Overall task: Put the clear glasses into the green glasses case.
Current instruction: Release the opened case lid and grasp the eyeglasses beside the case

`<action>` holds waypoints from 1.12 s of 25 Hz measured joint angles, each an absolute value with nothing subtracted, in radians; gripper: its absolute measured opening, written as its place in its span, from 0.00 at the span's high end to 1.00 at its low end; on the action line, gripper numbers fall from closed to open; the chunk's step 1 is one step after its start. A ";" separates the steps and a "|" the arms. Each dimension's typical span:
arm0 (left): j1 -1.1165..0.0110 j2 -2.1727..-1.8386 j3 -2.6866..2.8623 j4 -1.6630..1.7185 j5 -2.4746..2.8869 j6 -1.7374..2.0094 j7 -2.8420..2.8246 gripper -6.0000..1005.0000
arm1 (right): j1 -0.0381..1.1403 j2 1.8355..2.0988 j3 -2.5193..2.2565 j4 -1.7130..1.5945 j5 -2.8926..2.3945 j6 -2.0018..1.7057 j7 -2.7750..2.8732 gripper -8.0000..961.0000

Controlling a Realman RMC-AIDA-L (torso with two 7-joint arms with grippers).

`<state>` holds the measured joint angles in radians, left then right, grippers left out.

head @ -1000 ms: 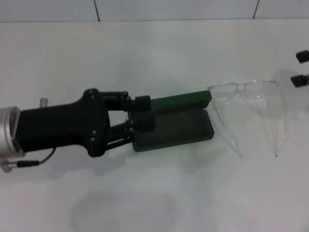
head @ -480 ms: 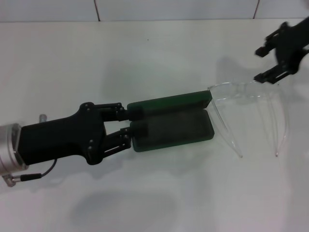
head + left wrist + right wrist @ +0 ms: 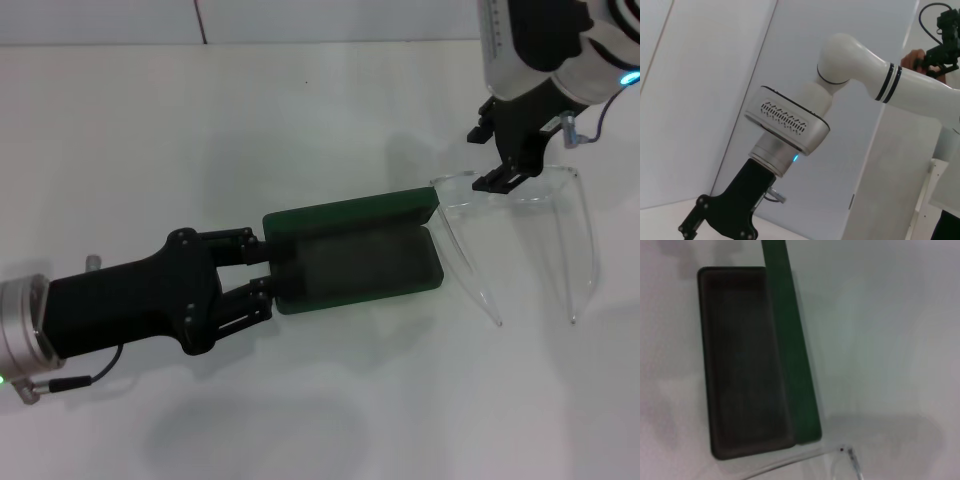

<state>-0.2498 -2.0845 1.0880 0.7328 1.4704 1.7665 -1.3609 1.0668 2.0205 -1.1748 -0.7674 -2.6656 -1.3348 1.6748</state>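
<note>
My right end effector point(image 3: 498, 158), fingers spread wide and holding nothing, hovers directly over the front bar of the clear glasses point(image 3: 520, 225), which lie on the worktop toward its right edge with their temples pointing at the near edge. The green glasses case point(image 3: 352, 253) lies open just left of them, its long axis running left to right. My left end effector point(image 3: 272, 268) is at its left end, so the right arm is nearer the glasses.

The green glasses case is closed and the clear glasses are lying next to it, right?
Not quite. The green glasses case is open: the head view shows its lid raised and the dark inside showing. The clear glasses do lie next to it on the table, with the right gripper just above them.
</note>
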 joint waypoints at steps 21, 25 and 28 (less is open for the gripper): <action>-0.261 -2.083 1.081 0.682 1.474 1.756 -1.326 0.67 | 1.050 2.018 -1.178 -0.633 -2.677 -1.230 1.680 0.38; -0.263 -2.083 1.076 0.660 1.474 1.756 -1.313 0.68 | 1.056 2.018 -1.178 -0.619 -2.677 -1.220 1.680 0.38; -0.264 -2.083 1.076 0.657 1.474 1.756 -1.309 0.68 | 1.056 2.019 -1.175 -0.619 -2.677 -1.216 1.681 0.38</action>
